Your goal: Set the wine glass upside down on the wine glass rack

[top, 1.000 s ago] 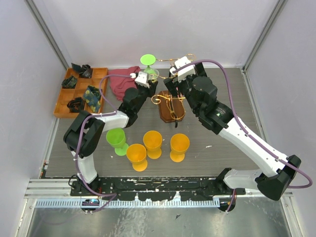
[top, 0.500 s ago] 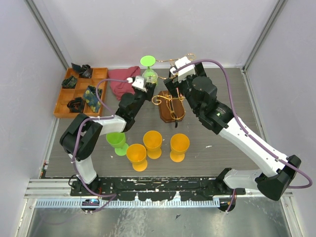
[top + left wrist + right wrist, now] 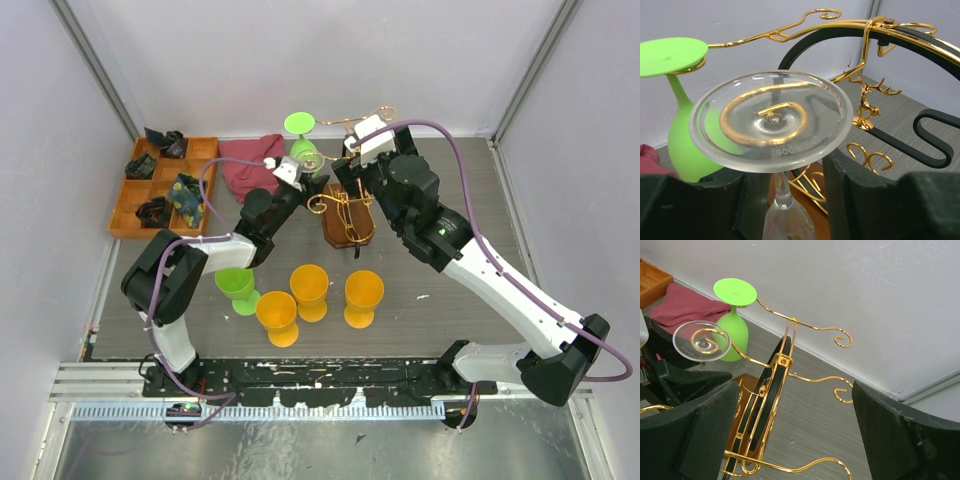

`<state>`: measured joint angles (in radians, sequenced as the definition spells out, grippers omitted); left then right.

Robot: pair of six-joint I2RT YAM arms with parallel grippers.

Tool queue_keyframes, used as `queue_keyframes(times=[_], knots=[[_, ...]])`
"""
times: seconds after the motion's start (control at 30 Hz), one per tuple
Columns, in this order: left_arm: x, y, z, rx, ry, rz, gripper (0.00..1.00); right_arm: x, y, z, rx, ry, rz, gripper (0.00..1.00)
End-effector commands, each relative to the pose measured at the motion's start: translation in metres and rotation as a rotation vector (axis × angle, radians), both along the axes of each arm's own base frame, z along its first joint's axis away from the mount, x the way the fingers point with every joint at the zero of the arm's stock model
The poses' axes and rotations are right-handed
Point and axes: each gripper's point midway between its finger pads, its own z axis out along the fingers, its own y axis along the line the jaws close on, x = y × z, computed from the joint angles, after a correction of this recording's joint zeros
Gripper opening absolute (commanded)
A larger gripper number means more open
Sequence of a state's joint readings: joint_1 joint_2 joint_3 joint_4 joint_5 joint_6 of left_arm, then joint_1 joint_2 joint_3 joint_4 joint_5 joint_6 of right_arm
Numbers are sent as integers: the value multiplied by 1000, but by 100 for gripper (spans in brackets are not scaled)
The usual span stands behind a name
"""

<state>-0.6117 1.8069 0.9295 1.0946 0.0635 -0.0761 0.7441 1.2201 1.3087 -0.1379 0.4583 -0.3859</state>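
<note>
Wine glass (image 3: 772, 120): clear and upside down, foot uppermost, with the stem running down between the left gripper's fingers.
Where it is: at the left side of the rack. Its foot lies over a curled gold scroll arm whose spiral shows through the clear foot. Whether the foot bears on the wire cannot be told.
Wine glass rack (image 3: 347, 222): upright on its brown cut-cornered base at mid-table, with the dark arch and gold arms above.
Left gripper (image 3: 785, 172): the fingers stand either side of the stem and bowl, with gaps visible at the stem. Any contact with the bowl is below the edge of the wrist view, so whether it is clamped or released cannot be told.
Right gripper (image 3: 795, 392): jaws spread wide with nothing between them, held near the rack's upper arms.
Green glass (image 3: 733, 332): hangs upside down on the neighbouring scroll arm, just beside the clear one.
Changed over the last second: the left wrist has drawn back toward the arm bases in the top view. Its forearm now edges over the rim of the green cup (image 3: 236, 283).
Unchanged: the right arm, the rack, the green glass, the orange cups (image 3: 310, 286), the red cloth (image 3: 245, 165) and the wooden tray (image 3: 118, 218) sit as before.
</note>
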Motion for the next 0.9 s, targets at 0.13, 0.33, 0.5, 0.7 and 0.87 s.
queue_keyframes(times=[0.13,0.33,0.5,0.7,0.87], knots=[[-3,7,24,7,-60,29,56,3,1,8,28,-24,-5,100],[-12,21,21,60,-17,63,58,5,3,10,28,-27,2,100],[-24,34,23,129,14,79,63,4,4,16,35,-26,6,100],[-40,50,20,243,75,91,64,4,12,24,55,-20,36,100],[-54,71,10,321,123,124,65,5,20,20,64,14,60,100]])
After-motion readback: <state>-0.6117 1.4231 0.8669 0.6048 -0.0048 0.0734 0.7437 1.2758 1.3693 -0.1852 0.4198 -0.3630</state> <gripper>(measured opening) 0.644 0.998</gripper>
